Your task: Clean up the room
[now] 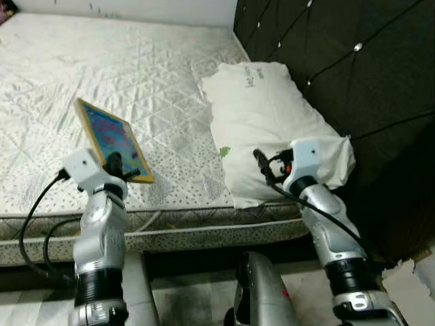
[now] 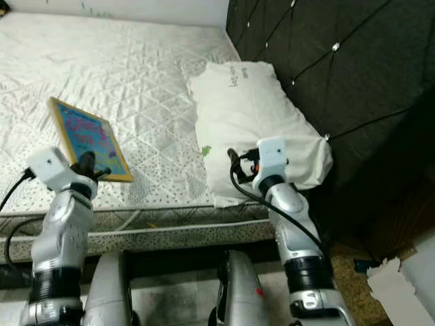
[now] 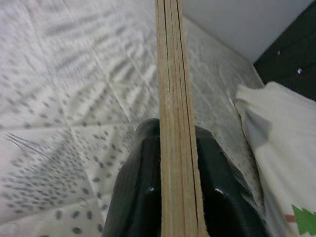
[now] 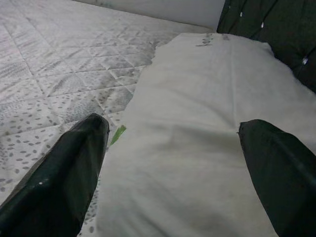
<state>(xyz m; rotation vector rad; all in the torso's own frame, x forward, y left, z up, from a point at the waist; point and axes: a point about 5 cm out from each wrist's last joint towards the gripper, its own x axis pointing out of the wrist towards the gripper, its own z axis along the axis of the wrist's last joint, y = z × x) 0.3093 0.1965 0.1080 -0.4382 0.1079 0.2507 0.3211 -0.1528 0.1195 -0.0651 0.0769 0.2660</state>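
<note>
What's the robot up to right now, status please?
Left end effector shut on picture board, held edge-up over mattress. Right end effector open, hovering at pillow. Nothing in the way.

The right gripper (image 4: 173,173) is holding its two black fingers (image 4: 59,173) spread wide apart above a plump white fabric pillow (image 4: 207,118). The pillow is lying along the edge of a white quilted, speckled mattress (image 4: 54,74), against a dark tufted headboard (image 4: 266,29) with shiny buttons.
</note>
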